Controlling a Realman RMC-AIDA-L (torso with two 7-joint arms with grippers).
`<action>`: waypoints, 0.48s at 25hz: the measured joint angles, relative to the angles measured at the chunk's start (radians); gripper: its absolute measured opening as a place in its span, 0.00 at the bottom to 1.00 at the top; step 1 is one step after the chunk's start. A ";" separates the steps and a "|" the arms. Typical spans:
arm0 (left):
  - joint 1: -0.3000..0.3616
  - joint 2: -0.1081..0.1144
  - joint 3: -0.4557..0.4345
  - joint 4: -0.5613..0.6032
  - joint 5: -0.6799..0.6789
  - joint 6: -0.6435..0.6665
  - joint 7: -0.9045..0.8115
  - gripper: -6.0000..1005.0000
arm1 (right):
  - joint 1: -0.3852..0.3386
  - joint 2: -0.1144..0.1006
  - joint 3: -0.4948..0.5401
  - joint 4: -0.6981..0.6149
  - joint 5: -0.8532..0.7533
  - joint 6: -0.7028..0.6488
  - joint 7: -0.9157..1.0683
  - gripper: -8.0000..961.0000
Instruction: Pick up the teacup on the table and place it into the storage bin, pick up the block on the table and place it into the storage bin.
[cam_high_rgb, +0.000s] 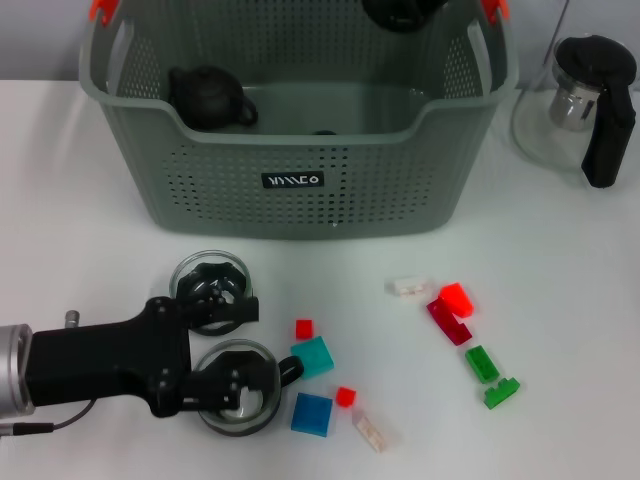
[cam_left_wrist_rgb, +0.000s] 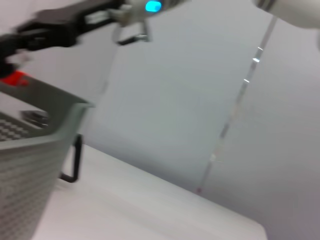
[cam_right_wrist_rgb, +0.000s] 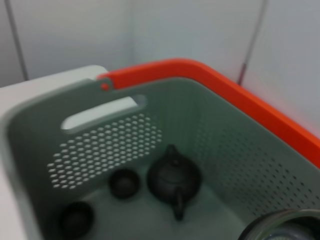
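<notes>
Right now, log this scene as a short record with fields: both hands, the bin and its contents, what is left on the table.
left hand: low over the table, fingers open above the two glass teacups
both glass teacups: on the table, below the hand
right hand: above the storage bin, a glass cup at its tip in the right wrist view
bin contents: dark teapot, two small dark cups
blocks on table: blue, teal, red, green, white, loose
glass pitcher: right of the bin
</notes>
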 joint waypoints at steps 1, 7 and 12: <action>-0.003 0.000 0.011 0.008 0.005 0.010 0.004 0.82 | 0.011 -0.002 0.000 0.033 -0.005 0.027 0.004 0.07; -0.019 0.001 0.093 0.041 0.023 0.023 0.014 0.82 | 0.036 0.005 -0.012 0.117 -0.031 0.139 0.061 0.07; -0.033 0.002 0.118 0.044 0.023 0.006 0.014 0.82 | 0.041 0.017 -0.064 0.152 -0.041 0.196 0.133 0.07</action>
